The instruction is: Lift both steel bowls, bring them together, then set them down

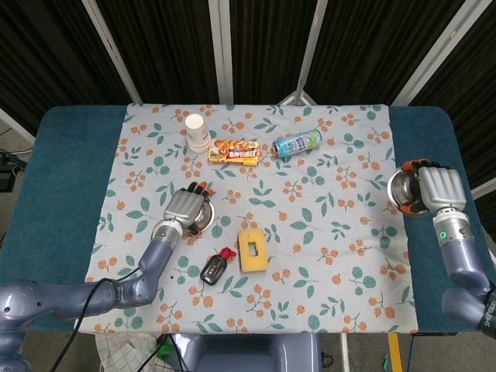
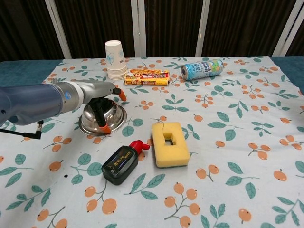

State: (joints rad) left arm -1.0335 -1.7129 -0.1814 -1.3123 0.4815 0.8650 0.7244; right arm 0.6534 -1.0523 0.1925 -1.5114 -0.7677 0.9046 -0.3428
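Floral tablecloth [image 1: 325,232]; both steel bowls [image 2: 110,114] [image 1: 398,188] seemingly empty under fingers [image 2: 102,121].

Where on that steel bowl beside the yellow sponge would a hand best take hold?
Probably around the sides of its body. The steel bowl sits upside down with its flared lip on the table and a smooth dome on top, so fingers would likely slip elsewhere. The left hand is already over it.

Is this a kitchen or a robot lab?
Probably a robot lab or test room: one table under a floral cloth, dark curtains behind, and random items like a sponge and a can.
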